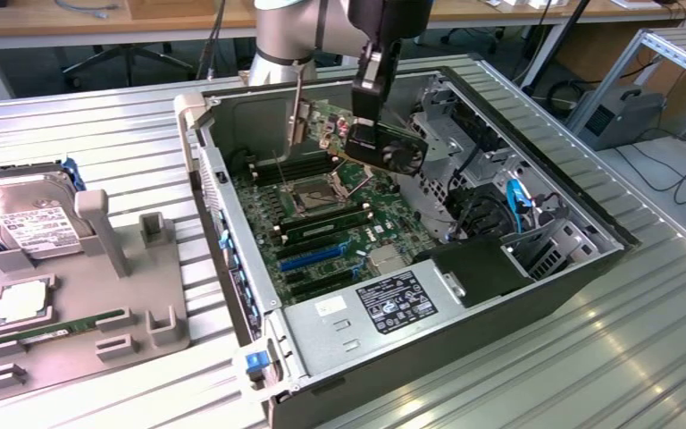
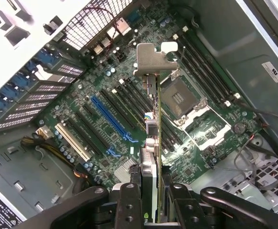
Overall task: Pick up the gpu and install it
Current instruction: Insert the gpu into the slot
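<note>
A grey holder (image 1: 140, 313) sits on the tabletop (image 1: 104, 125), on the exterior view's left of the computer case (image 1: 522, 308). It carries a silver hard drive (image 1: 28, 223) and a thin green memory stick (image 1: 63, 329).

Inside the case the motherboard (image 1: 319, 223) lies flat. My tool (image 1: 364, 112) hangs above it, and it is clamped on the gpu (image 1: 389, 147). The gpu is up in the air inside the case and tipped. It touches nothing in the case that I can see. In the wrist view I look along the card's thin edge, with its silver bracket (image 2: 151, 59) at the far end. The long blue slot (image 2: 111, 119) lies beside the card, not under it.

Here is what I think could go wrong. The card is not lined up with a slot, so a push down here could hit the chip socket (image 2: 182, 98). Because the card is tipped, 1 corner could land first and jam. The bracket could also catch on the case wall.
</note>
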Tool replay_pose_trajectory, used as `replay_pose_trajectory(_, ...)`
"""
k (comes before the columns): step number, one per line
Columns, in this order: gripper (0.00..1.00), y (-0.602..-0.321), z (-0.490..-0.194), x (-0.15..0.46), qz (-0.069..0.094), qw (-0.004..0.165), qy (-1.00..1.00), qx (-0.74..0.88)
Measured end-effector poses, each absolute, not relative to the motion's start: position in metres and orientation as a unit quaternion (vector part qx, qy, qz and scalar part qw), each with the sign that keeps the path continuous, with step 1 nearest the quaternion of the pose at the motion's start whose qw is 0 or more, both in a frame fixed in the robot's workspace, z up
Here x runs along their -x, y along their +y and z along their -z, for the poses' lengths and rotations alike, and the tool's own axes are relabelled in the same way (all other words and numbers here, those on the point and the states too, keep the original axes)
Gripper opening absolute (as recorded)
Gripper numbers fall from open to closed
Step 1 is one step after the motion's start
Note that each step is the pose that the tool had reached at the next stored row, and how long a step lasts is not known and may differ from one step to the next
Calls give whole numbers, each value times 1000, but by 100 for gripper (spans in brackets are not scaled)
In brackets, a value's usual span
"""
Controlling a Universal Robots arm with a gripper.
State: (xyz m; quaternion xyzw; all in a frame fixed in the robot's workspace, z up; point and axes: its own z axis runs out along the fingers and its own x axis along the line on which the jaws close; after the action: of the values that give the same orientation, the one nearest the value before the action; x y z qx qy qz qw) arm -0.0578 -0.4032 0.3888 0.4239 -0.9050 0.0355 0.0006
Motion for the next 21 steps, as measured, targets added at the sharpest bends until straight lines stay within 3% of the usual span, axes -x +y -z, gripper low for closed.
replay_pose_trajectory(21, 27, -403, -389, 58, -35, -1, -885, -465)
